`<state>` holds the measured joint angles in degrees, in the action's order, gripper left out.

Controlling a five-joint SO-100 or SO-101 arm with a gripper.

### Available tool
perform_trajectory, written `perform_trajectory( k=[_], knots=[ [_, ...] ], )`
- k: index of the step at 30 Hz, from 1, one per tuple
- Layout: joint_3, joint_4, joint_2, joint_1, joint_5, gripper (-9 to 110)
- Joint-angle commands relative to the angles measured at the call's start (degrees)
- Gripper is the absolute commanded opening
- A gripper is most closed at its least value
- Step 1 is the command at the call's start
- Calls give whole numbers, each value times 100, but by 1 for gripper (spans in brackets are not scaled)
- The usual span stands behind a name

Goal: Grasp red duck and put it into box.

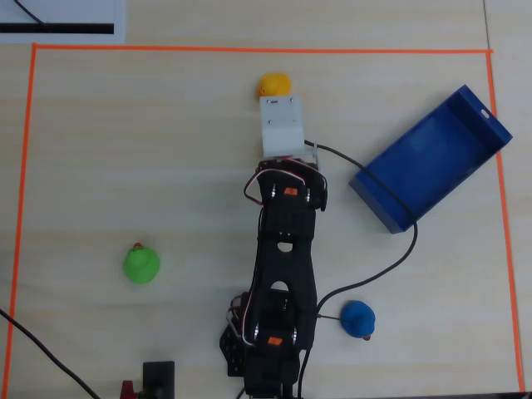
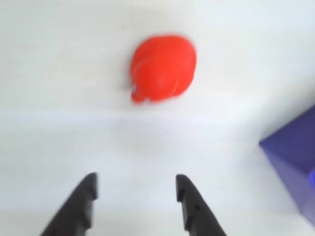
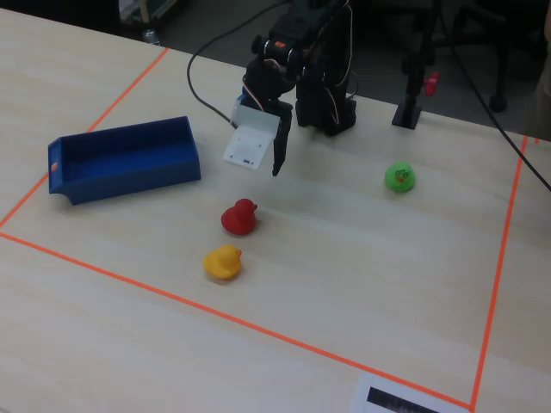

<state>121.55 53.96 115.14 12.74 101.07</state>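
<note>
Gripper point(image 2: 135, 189) hangs open and empty above the worktop point(image 3: 344, 249), short of the red duck point(image 2: 162, 68).

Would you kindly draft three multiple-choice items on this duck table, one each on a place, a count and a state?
1. In the fixed view, where does the red duck lie?
A. inside the box
B. on the table between the gripper and the yellow duck
C. beside the green duck

2. How many ducks lie inside the box?
A. none
B. one
C. two

3. How does the gripper stand?
A. shut on the red duck
B. shut on nothing
C. open, short of the red duck

Answers:
1. B: in the fixed view it sits on bare wood just beyond the yellow duck, below the gripper.
2. A: the blue tray's floor is bare in the overhead view.
3. C: the wrist view shows two parted fingers with the duck ahead, untouched.
</note>
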Motion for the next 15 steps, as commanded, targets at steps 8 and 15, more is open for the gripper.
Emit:
perform_trajectory(
  k=[8,15],
  knots=[
    [-1538,-668,-1863,132,18,25],
    [-1635,-1037,-2347,88,-18,25]
  ],
)
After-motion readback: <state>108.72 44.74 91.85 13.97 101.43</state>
